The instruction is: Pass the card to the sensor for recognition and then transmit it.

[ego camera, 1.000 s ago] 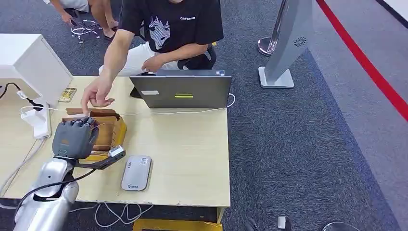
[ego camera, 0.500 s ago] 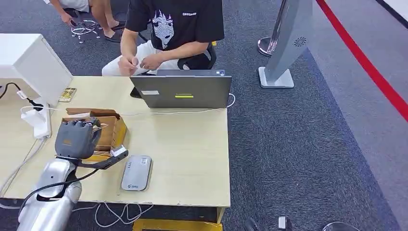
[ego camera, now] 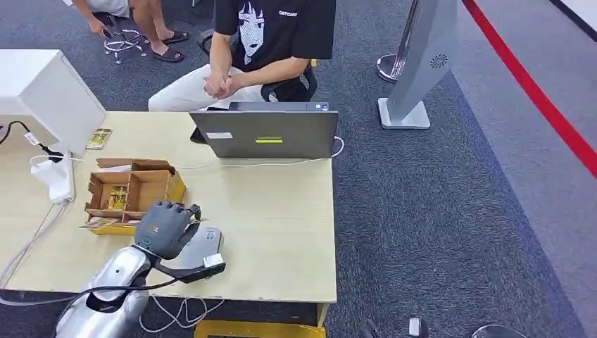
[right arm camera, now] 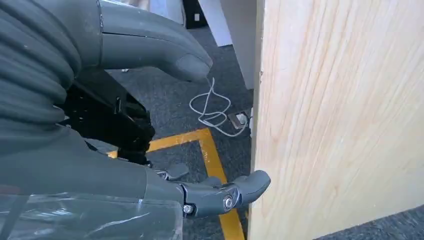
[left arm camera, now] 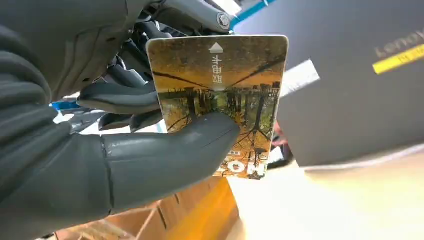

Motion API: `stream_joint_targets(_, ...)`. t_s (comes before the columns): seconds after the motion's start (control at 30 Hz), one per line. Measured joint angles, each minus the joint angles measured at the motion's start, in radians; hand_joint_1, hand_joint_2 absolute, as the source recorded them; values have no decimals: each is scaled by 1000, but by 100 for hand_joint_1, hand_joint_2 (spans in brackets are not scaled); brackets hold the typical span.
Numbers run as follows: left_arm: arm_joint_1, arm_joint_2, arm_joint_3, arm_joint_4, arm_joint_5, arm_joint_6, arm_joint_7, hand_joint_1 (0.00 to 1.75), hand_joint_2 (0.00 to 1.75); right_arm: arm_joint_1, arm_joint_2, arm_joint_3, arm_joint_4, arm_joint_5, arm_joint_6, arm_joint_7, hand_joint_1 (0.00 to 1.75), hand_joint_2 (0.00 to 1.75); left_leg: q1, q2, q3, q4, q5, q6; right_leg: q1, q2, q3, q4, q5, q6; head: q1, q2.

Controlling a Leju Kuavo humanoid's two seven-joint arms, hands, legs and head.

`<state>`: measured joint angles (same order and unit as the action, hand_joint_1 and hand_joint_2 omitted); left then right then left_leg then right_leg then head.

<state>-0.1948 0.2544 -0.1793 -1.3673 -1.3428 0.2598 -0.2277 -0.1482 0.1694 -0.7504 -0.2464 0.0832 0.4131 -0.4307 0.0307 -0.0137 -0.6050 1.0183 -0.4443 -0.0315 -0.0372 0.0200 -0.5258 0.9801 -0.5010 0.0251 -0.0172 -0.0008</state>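
Lower left of the head view: left hand (ego camera: 166, 229) pinches the card (left arm camera: 220, 100) above the sensor (ego camera: 204, 246); next, lower it flat. Right hand (right arm camera: 150, 120) hangs released.

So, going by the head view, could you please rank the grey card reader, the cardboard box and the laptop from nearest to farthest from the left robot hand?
1. Grey card reader: directly beneath the left robot hand.
2. Cardboard box: just beyond the hand, toward the table's left.
3. Laptop: at the far edge, by the seated person.
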Motion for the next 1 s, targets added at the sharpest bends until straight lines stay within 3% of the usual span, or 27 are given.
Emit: stream_joint_targets(1.0, 0, 47, -48, 39, 58, -62, 31, 175, 175, 4, 0, -1, 0, -10, 18, -10, 0, 175, 0, 0, 0, 0, 0, 0, 0, 0, 0, 0, 0, 0, 0, 0)
